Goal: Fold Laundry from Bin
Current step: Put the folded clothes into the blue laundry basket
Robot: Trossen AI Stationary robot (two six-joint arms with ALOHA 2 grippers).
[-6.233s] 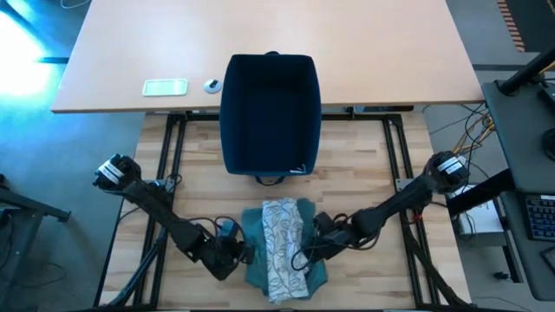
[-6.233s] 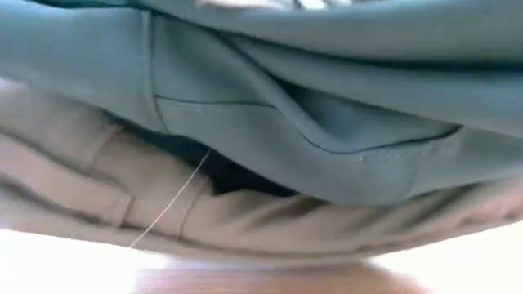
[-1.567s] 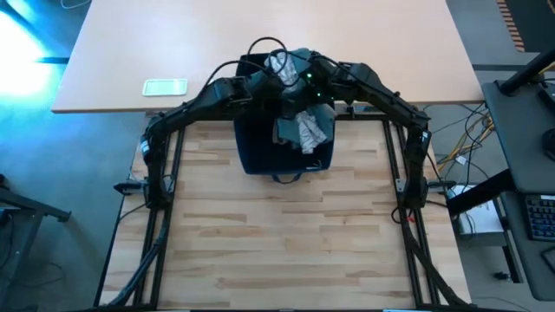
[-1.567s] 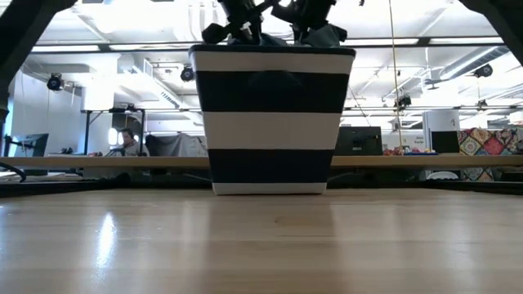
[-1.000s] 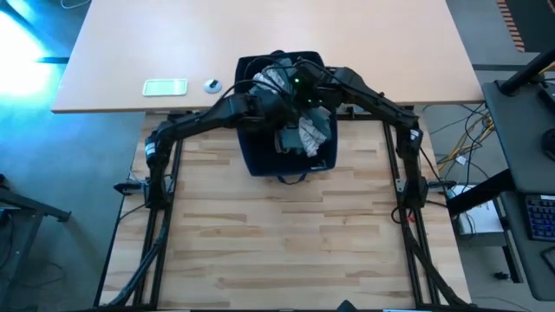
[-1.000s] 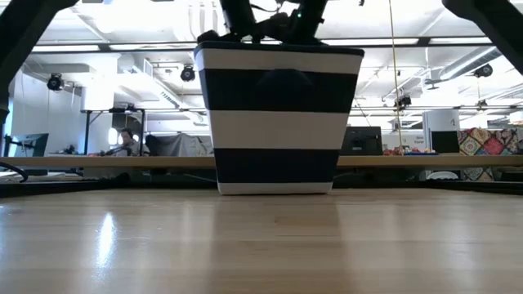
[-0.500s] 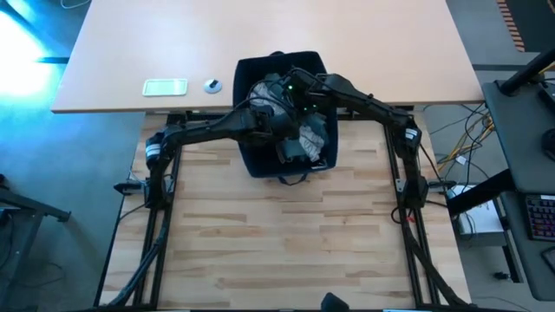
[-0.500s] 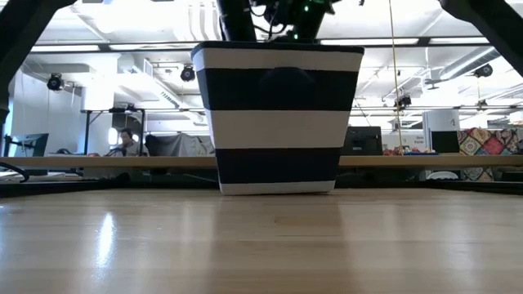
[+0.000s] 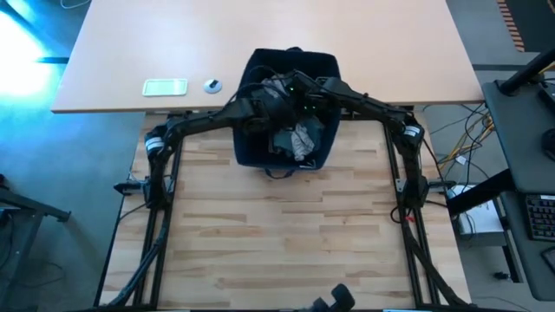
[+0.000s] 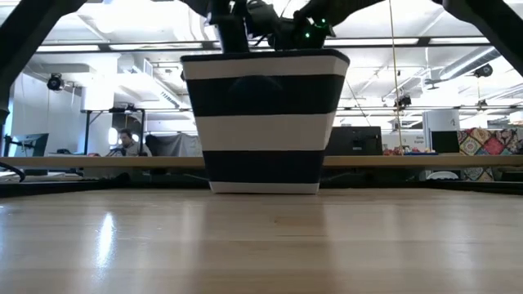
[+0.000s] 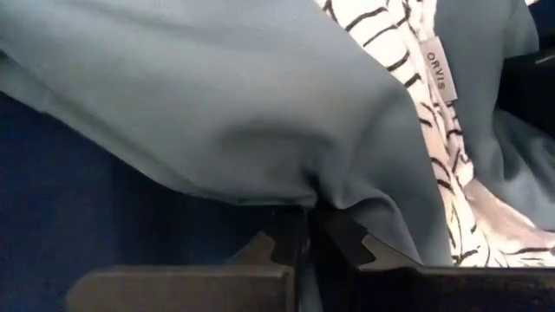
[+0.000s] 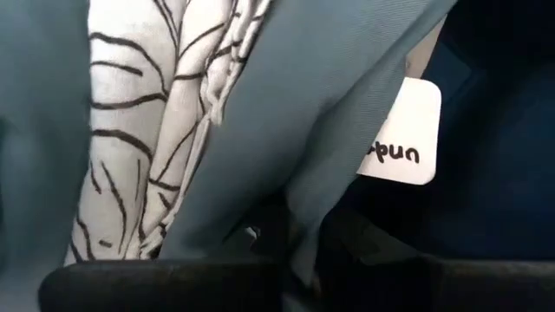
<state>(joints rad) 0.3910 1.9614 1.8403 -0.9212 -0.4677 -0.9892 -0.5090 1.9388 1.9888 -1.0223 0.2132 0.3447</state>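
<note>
left gripper (image 11: 299, 227) clamped on teal-green garment (image 11: 217, 104), you see both arms reach into the bin (image 9: 251, 147) to lower the laundry | right gripper (image 12: 299, 234) pinched on the same teal cloth beside grey-white patterned one (image 12: 147, 113) | bin walls close around, wooden table (image 9: 286, 234) in front is free for you

Both arms reach inward — left gripper (image 11: 299, 230) and right gripper (image 12: 299, 238) clamped tight, nearly meeting.

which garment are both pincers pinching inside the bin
The teal-green garment: the left pincer and the right pincer each clamp its fabric; the black-lined white garment just lies alongside.
</note>
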